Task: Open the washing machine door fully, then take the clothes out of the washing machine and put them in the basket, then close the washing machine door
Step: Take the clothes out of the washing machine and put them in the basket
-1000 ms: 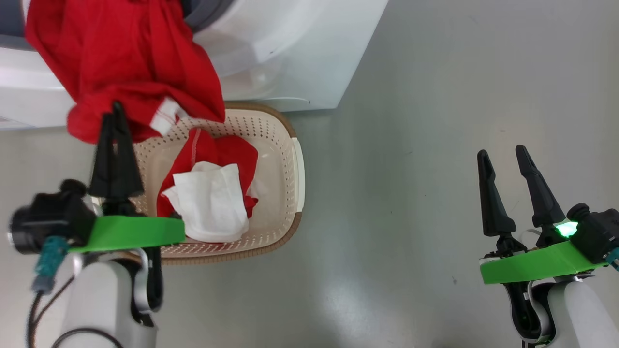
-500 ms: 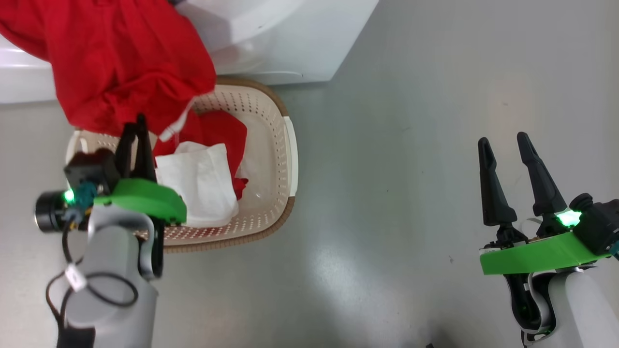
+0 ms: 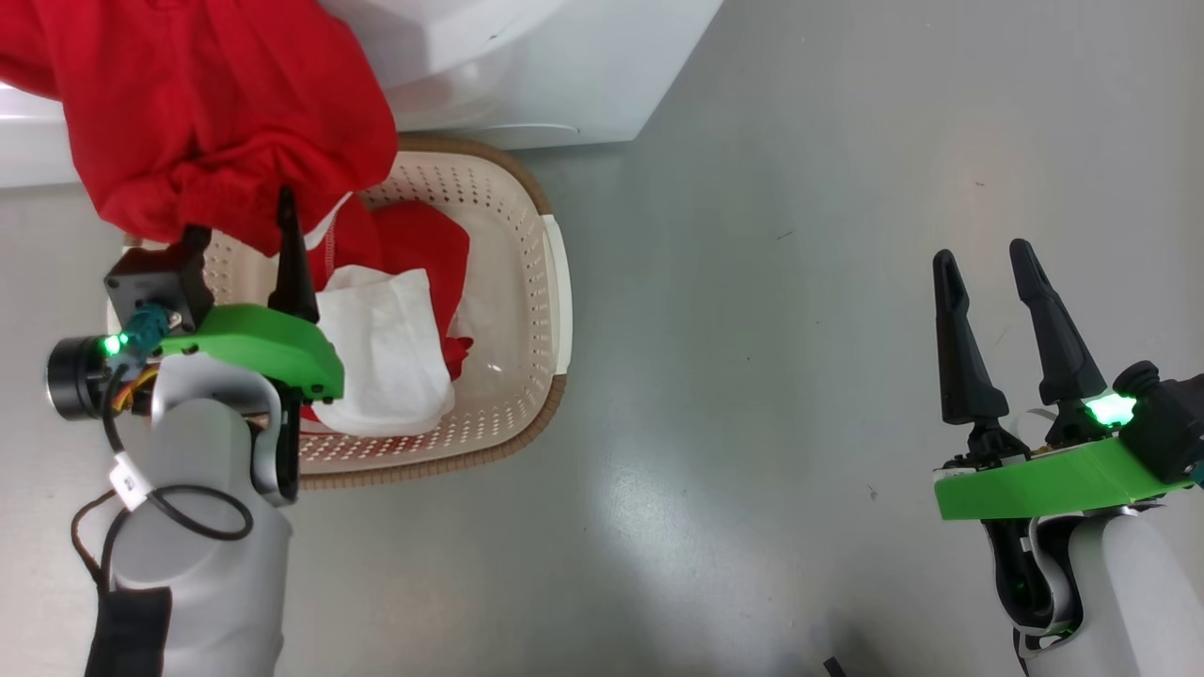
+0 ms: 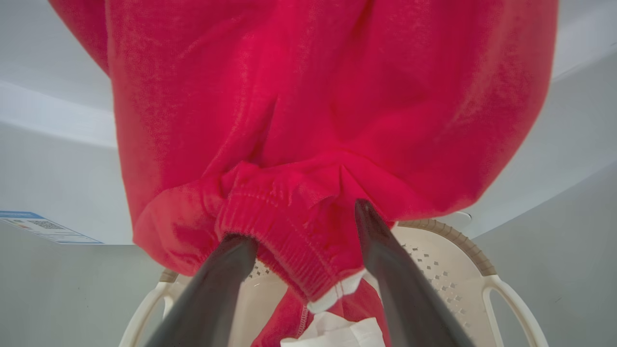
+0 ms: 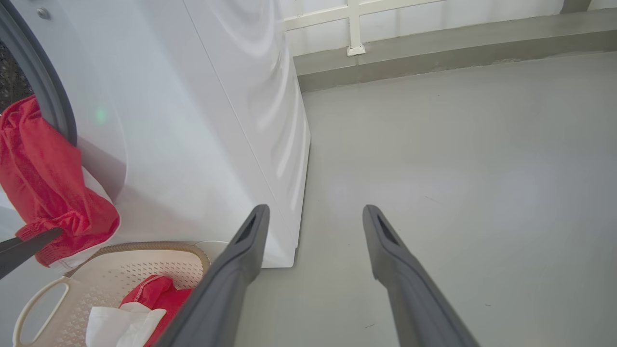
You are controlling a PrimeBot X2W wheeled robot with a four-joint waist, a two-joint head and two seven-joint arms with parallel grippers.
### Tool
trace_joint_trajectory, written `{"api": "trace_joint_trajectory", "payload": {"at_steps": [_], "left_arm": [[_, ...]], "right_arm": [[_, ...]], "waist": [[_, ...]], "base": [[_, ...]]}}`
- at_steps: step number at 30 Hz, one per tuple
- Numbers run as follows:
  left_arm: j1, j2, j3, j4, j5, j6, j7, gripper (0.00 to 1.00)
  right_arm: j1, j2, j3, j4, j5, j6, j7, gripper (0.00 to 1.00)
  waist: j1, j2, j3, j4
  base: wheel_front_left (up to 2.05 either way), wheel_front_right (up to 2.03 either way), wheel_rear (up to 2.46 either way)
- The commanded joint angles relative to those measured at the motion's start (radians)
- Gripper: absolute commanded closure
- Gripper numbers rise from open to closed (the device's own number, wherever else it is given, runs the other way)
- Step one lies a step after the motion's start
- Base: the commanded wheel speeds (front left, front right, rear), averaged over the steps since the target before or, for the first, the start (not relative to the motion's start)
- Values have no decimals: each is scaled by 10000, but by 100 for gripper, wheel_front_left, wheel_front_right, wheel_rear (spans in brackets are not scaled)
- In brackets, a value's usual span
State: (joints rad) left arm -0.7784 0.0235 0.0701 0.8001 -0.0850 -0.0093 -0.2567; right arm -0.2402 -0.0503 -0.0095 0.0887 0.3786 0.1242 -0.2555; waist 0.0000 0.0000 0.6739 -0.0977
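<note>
Red cotton spills from the washing machine (image 3: pixel 527 66) and hangs just above the basket (image 3: pixel 555 282). The basket stands on the floor (image 3: pixel 752 376) tight against the washer's front, so whatever drops should land inside. The red garment (image 3: pixel 216 113) trails from the grey gasket (image 5: pixel 58 111). Its ribbed, white-edged hem lies between the jaws of the left gripper (image 4: pixel 300 222), which stand wide on either side and pinch nothing. The cloth looks free to slide down, though its upper part seems draped over the opening's lip. 2 pieces, a red piece (image 3: pixel 414 249) and a white piece (image 3: pixel 381 353), lie in the basket. The right gripper (image 3: pixel 983 254) waits well apart over bare floor, jaws wide and empty, likely kept clear of the work. A blue-headed sticker (image 4: pixel 43 226) on the washer carries print too small to read, and no brand name is legible.
</note>
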Motion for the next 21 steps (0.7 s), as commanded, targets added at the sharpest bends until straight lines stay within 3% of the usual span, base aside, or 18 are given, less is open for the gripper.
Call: {"api": "trace_joint_trajectory", "payload": {"at_steps": [1, 12, 21], "left_arm": [[130, 277, 278, -143, 69, -58, -51, 0], [646, 270, 134, -1017, 61, -143, -51, 0], [1754, 269, -126, -2279, 30, 42, -51, 0]], "right_arm": [[46, 0, 191, -222, 83, 65, -63, 0], [97, 0, 178, -191, 6, 65, -63, 0], [279, 1, 214, -153, -91, 65, -63, 0]], "waist": [[0, 0, -19, 29], [0, 0, -252, 206], [0, 0, -603, 310]], "base": [[0, 0, 0], [0, 0, 0], [0, 0, 0]]}}
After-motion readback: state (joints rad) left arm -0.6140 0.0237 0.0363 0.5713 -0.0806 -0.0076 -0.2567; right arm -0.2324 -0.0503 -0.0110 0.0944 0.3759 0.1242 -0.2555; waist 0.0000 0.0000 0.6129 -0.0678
